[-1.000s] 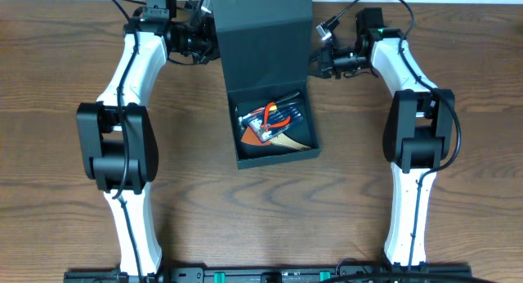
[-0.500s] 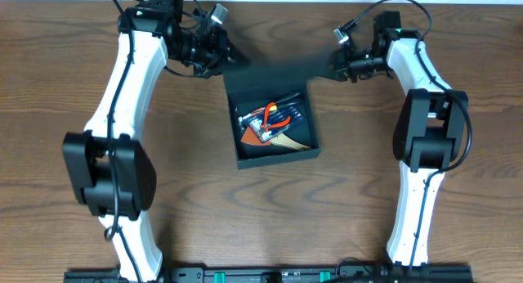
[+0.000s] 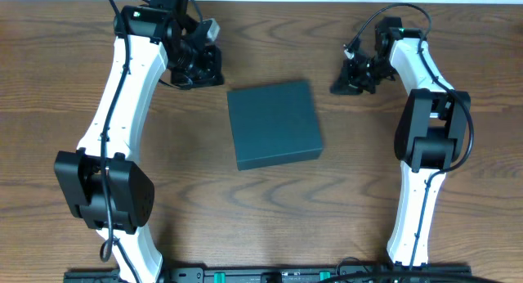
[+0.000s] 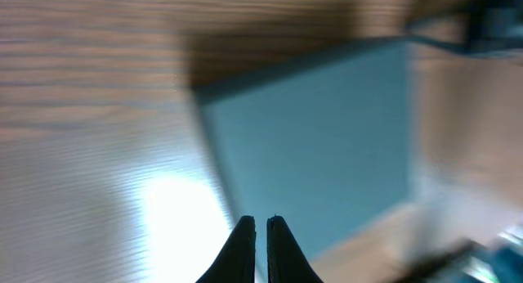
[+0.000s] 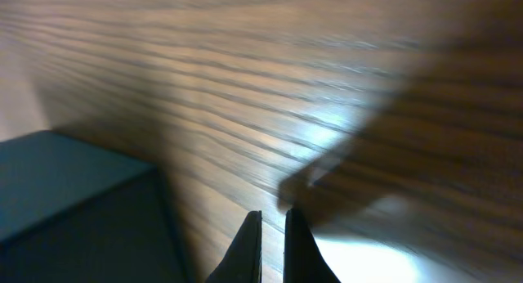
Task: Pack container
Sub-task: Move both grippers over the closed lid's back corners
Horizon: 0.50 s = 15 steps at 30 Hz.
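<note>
Overhead view, and the container sits square in the middle of the wooden table, a touch nearer the far edge than the near one, its dark teal-grey flap lid folded flat down so that nothing of the inside shows. It lies slightly skewed to the table's edges, and nothing is touching it. Out to its far-left corner we find the left gripper, near the box but clear of it, up by the far edge of the tabletop. The left wrist view is blurred, yet the two dark fingers read as pinched almost together with only a sliver between them and nothing caught there, and the container fills the centre-right of the picture beyond the tips. Over to the far-right corner of the box, the right gripper hangs a little way off, also apart from the lid. Its own camera shows the fingers drawn close together, empty, over bare wood grain, with a corner of the container at the lower left of that picture.
</note>
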Tool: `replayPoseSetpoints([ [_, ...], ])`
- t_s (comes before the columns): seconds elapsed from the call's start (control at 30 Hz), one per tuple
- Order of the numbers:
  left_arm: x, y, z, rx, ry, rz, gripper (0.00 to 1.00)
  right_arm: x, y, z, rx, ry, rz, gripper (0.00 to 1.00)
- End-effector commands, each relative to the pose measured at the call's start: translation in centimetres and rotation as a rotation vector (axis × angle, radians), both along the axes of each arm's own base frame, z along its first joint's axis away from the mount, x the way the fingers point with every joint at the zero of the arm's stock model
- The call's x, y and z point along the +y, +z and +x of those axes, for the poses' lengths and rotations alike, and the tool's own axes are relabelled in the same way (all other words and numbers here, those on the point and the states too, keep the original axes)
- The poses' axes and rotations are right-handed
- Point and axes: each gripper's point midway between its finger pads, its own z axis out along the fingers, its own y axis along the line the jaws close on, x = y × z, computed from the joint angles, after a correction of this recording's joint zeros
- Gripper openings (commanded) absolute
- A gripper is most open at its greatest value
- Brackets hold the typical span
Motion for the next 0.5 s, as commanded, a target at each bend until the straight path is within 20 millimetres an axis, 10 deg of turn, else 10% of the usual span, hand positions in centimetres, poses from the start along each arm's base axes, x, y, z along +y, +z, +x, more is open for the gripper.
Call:
replayPoseSetpoints([
  [0.0, 4.5, -1.1, 0.7, -0.040, 0.037, 0.265, 0.06, -1.0, 5.3, 1.2, -0.154, 0.043, -0.155, 0.01],
  [0.47, -0.5, -1.5, -2.2, -0.034, -0.122, 0.368, 0.06, 1.4, 21.6, -4.1, -0.432, 0.123, -0.437, 0.01],
])
